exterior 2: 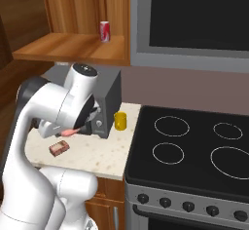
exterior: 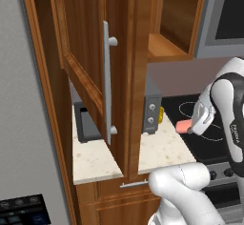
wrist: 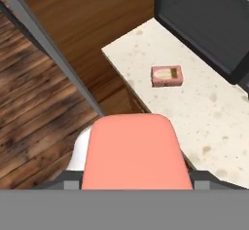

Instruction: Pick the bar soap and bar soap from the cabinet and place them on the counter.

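A salmon-pink bar soap [wrist: 132, 151] sits between my fingers, with my gripper [wrist: 133, 178] shut on it. From the base views, the gripper [exterior: 189, 124] holds this soap [exterior: 183, 126] in the air above the right end of the beige counter [exterior: 159, 148], just in front of the microwave. A second bar soap [exterior 2: 59, 147] lies flat on the counter [exterior 2: 97, 158], below and left of the gripper [exterior 2: 73, 132]; the hand view finds it [wrist: 167, 75] ahead on the counter [wrist: 204, 112]. The cabinet [exterior: 86, 47] door stands open to the left.
A dark microwave [exterior 2: 109, 100] stands at the back of the counter with a yellow object [exterior 2: 120, 121] beside it. The black stovetop [exterior 2: 194, 146] adjoins the counter on the right. A red can [exterior 2: 104, 31] stands on the cabinet shelf. The door's silver handle [exterior: 106, 81] juts out.
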